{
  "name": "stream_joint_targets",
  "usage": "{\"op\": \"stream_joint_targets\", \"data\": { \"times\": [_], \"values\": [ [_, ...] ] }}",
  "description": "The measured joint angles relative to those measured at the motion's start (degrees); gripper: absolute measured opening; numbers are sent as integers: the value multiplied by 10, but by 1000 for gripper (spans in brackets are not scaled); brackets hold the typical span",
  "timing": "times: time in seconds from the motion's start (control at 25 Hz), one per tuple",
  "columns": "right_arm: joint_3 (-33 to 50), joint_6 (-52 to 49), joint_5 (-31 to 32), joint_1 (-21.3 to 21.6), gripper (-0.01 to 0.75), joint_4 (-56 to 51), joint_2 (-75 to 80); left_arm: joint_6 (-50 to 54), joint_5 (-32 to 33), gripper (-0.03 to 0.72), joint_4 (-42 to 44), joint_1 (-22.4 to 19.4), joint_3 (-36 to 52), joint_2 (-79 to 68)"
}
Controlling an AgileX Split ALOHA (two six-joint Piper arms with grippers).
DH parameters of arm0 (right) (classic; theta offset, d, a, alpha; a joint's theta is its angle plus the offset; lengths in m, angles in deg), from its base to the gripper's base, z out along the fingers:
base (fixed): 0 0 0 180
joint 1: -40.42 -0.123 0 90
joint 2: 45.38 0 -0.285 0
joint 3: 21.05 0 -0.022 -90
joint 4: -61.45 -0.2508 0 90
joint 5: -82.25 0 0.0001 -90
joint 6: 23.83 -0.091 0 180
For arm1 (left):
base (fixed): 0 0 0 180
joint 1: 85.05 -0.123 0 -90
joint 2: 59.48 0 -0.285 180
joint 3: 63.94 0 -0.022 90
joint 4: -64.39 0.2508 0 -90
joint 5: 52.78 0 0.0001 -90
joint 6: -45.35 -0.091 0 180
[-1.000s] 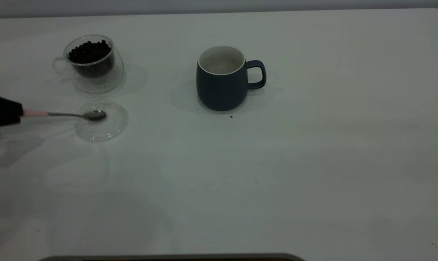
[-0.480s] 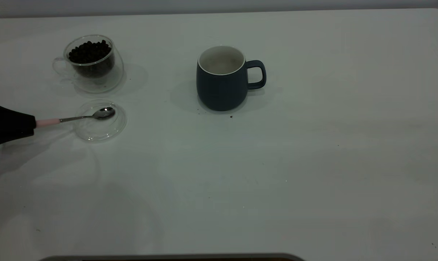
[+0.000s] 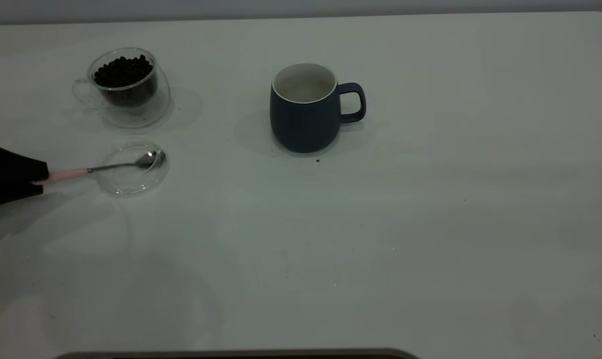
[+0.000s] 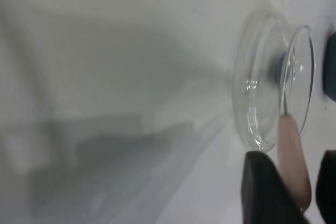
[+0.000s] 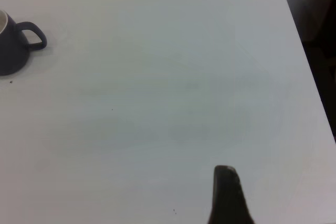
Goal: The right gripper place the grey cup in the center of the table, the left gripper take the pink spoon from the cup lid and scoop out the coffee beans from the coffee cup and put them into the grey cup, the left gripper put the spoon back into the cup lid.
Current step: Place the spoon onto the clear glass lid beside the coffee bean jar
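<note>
At the left edge, the black, cone-shaped left gripper (image 3: pixel 34 175) is letting go of the pale pink handle of the one pink spoon (image 3: pixel 106 167). Its shiny metal bowl rests in the round, clear cup lid (image 3: pixel 131 185) on the smooth white table (image 3: pixel 430 224). Farther back, upper left, one clear glass coffee cup (image 3: pixel 123 87) holds dark coffee beans (image 3: pixel 122 71). Near the middle stands one round grey cup (image 3: pixel 305 109). The right gripper (image 5: pixel 227 195) shows just one black finger, so I cannot tell its state.

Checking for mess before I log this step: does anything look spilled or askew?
A few tiny dark specks lie on the white table at the base of the slate blue-grey ceramic mug. The clear round lid lies flat on the table where the pink-handled spoon rests.
</note>
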Motion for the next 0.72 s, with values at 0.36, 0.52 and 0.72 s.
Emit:
{"op": "stream_joint_targets", "data": {
  "times": [0.36, 0.52, 0.72],
  "values": [
    [0, 0, 0, 0, 537, 0, 0, 9, -2, 459, -47, 0, 0, 0],
    [0, 0, 0, 0, 537, 0, 0, -14, 8, 461, -79, 0, 0, 1],
    [0, 0, 0, 0, 537, 0, 0, -49, 13, 463, -83, -15, 0, 55]
  ]
}}
